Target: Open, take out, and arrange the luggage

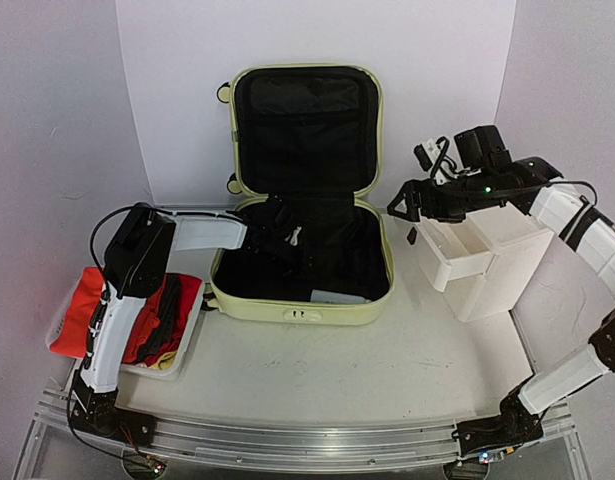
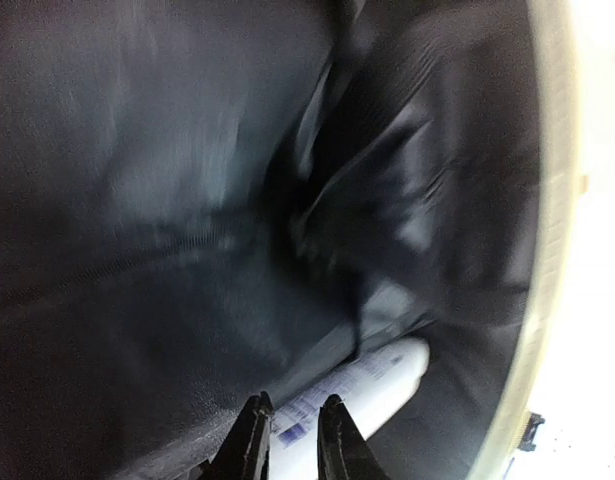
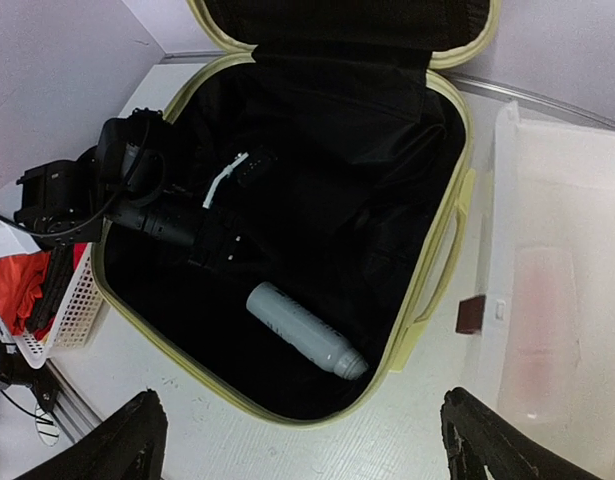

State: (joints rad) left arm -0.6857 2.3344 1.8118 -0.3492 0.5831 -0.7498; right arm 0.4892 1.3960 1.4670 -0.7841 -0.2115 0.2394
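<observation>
Luggage (image 1: 297, 313) sits open in the middle of the counter (image 1: 337, 390), toward 12 o'clock. Its lid stands upright against the back wall and its black-lined base lies flat, so I judge the opening step done and the taking-out step in hand.

At 3 o'clock from the base is a white drawer box (image 1: 502, 265) with one drawer pulled out. At 8 o'clock is a white mesh basket (image 1: 137, 371) that holds red and orange cloth.

The left arm reaches over the base's 9 o'clock rim. The left gripper (image 1: 287, 240) is low inside, near the base's centre. In the left wrist view its fingertips (image 2: 255, 425) are drawn almost together with only a thin gap. I cannot tell whether they pinch the dark lining, some dark item, or nothing, because the view is blurred.

The right gripper (image 3: 307, 440) hangs above the counter at the base's 3 o'clock side, jaws wide apart and empty.

A white bottle (image 3: 305, 330) lies on its side on the lining at 5 o'clock in the base, just beyond the left fingertips.

The next move probably calls for checking what the left gripper has caught, if anything. If it has caught nothing, it should open again and come down across the bottle's width. The bottle is round and could roll on the slack fabric.
</observation>
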